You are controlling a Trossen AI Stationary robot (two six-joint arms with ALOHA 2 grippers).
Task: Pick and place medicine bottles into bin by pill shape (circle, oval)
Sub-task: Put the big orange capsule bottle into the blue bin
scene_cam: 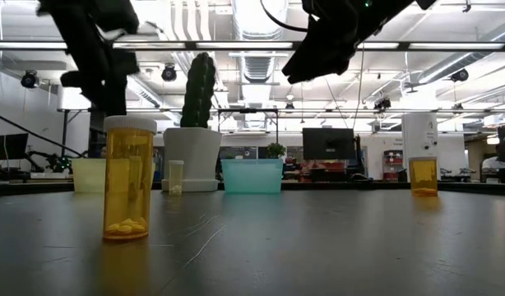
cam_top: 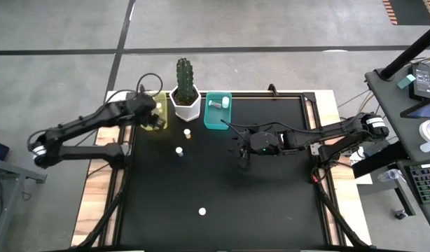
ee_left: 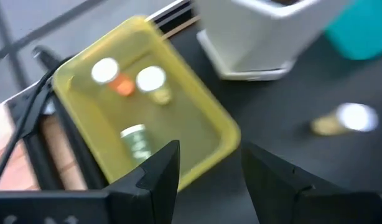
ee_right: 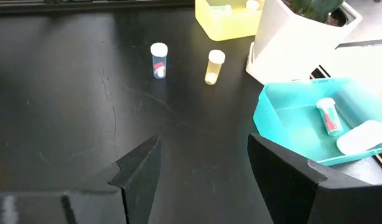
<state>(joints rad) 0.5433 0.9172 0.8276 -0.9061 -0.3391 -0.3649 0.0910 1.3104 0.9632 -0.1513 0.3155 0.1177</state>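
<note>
No label read clearly; white-capped medicine bottles (cam_top: 179,150) stood mid-tabletop. Left gripper (ee_left: 203,168) hung open, empty, over the yellow bin (ee_left: 225,134); right gripper (ee_right: 203,168) gaped empty too.

Left arm reaches from table's left edge toward far left, elbow bent; left gripper (cam_top: 156,119) at far-left part of table, fingers (ee_left: 155,176) spread apart, nothing between them. Right arm stretches from right edge toward table centre, forearm near level; right gripper (cam_top: 243,155) raised above surface, fingers (ee_right: 139,173) wide apart, empty.
</note>
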